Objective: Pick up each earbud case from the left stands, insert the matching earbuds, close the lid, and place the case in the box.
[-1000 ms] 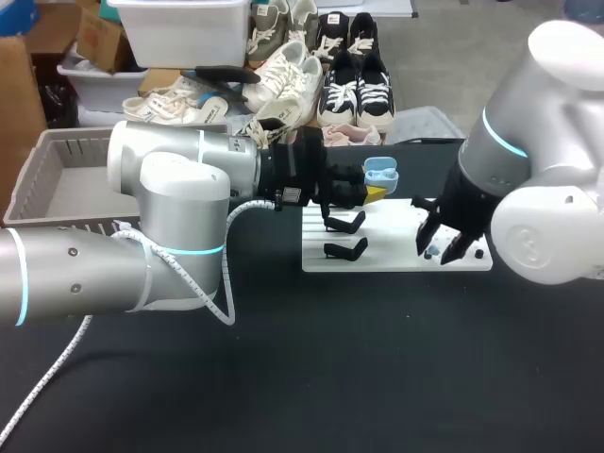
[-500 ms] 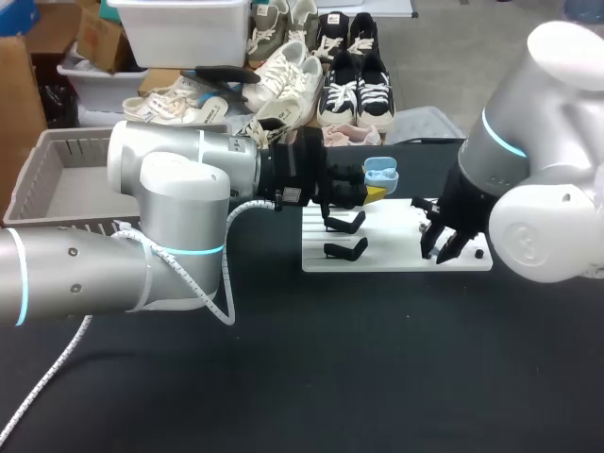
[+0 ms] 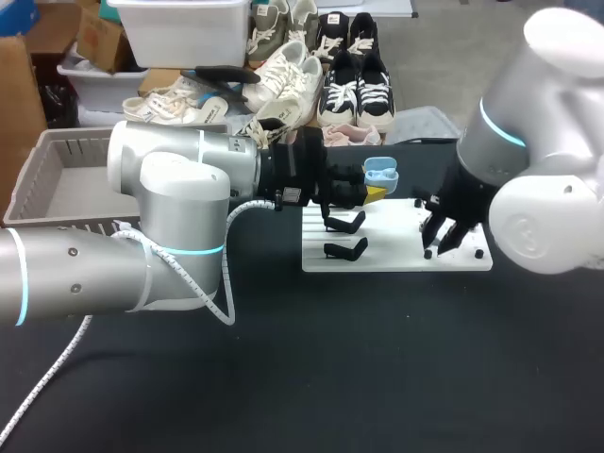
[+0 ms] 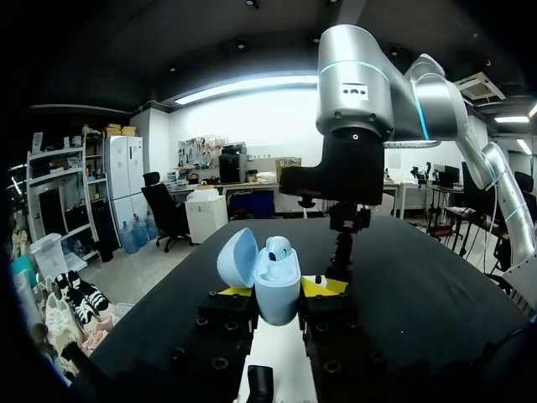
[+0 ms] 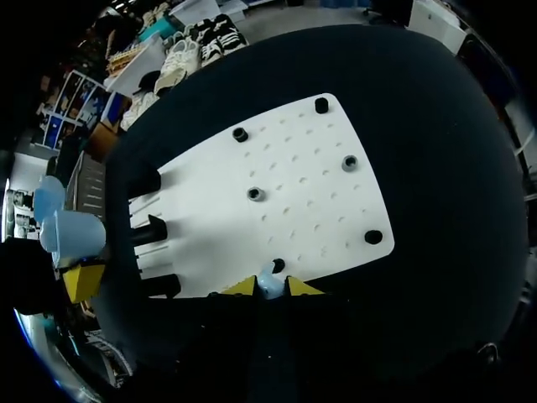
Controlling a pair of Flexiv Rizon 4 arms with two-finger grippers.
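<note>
- Left jaws: clamped from two sides on the pale blue earbud case, lid tipped open, held in the air over the far left part of the white board.
- In the case: one seated earbud; second socket not to be made out.
- Right jaws: narrow, pinching a small pale blue loose earbud at the board's edge nearest that wrist. Touching the board or just above it: cannot tell. In the head view, hidden behind the fingers.
- On the board: scattered black pegs, and three black stands at its left end.
- Grey box at the far left of the black worktop, its near side cut off by the left arm.
</note>
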